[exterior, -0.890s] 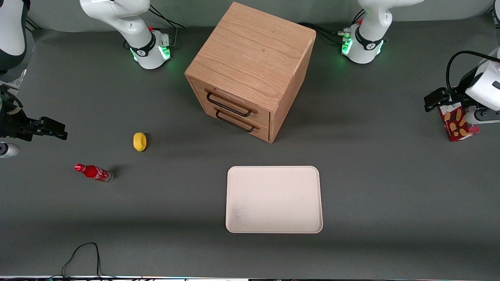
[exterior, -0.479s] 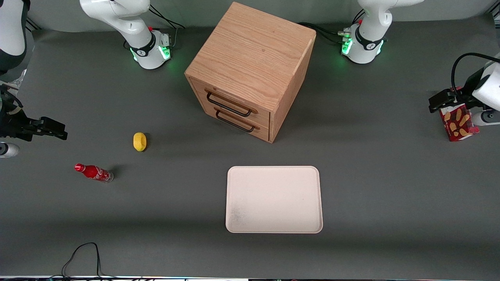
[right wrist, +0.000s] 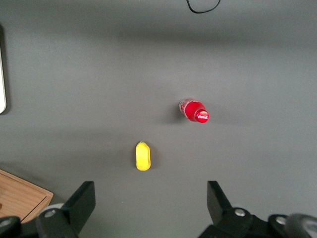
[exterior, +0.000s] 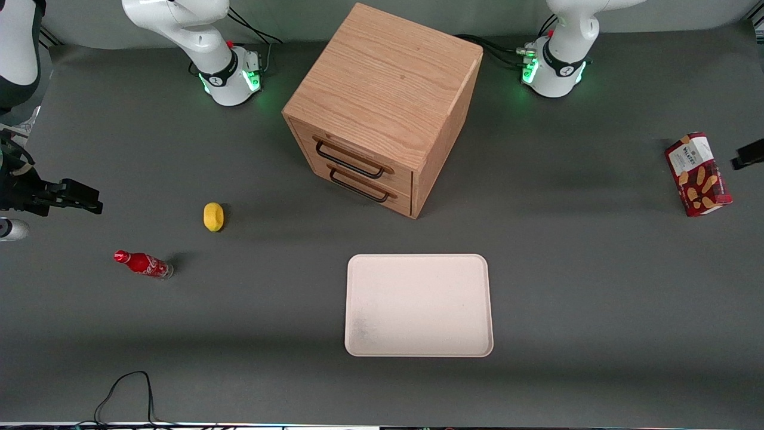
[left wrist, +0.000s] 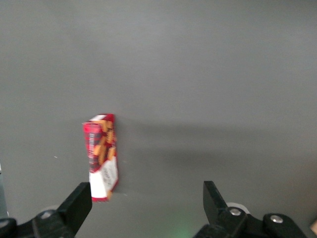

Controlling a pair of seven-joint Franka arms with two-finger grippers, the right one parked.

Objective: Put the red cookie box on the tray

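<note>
Currently my claw (left wrist: 147, 201) hangs above the table (exterior: 573, 286) at the working arm's end, fingers (left wrist: 77, 202) spread wide apart and grasping nothing. From the front camera only a dark tip of it shows at the frame edge, just beside the red cookie box (exterior: 697, 174) and not touching it.

Wrist camera: the red cookie box (left wrist: 101, 157) stands clear of the claw, close to one fingertip, its near end just inside the gap between the two fingers. Bare grey table fills the rest of that gap. The box rests on the table, white label end nearest the claw, biscuit print on the visible face.

Front camera: the box's white label end points toward the arm bases, the biscuit end toward the camera. The box lies slightly askew.

The tray (exterior: 419, 305) sits well apart from the claw, toward the middle of the table and nearer the front camera than the box. Nothing rests on it.

The wooden drawer cabinet (exterior: 382, 107) stands between the tray and the arm bases, also well away from the claw, both drawers shut as far as I can see.

Far from the claw, toward the parked arm's end, lie a small yellow object (exterior: 213, 216) and a red cola bottle (exterior: 143, 264) on its side, near each other but apart.
</note>
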